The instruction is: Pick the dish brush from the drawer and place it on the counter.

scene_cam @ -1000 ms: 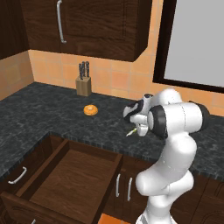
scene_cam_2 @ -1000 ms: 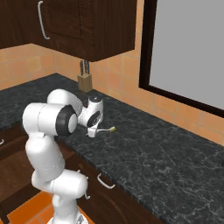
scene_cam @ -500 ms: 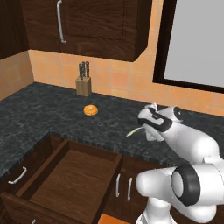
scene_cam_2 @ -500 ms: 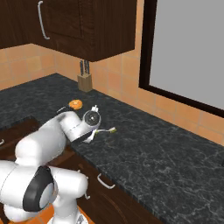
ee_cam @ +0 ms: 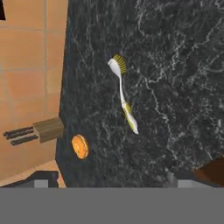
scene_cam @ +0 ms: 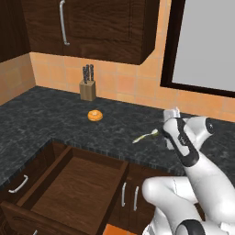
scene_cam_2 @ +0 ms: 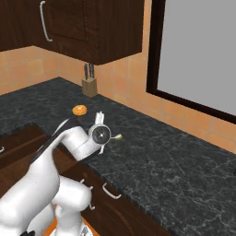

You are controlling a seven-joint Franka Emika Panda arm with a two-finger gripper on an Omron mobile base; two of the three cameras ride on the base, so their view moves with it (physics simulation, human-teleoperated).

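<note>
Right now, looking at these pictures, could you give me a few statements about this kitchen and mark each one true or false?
1. The slim white-and-yellow dish brush lies on the black speckled stone counter. True.
2. The wide dark brown wooden drawer is shut. False: it stands open.
3. The gripper clamps the brush. False: it is open, clear of the brush.
4. A round orange donut-like item sits on the counter. True.
5. The wooden knife block is in the drawer. False: it stands by the tiled wall.

The dish brush point(scene_cam_2: 117, 137) is mostly hidden behind the robot's wrist in the right base view. The open drawer point(scene_cam: 69, 193) is cut off by the left base view's bottom edge.
</note>
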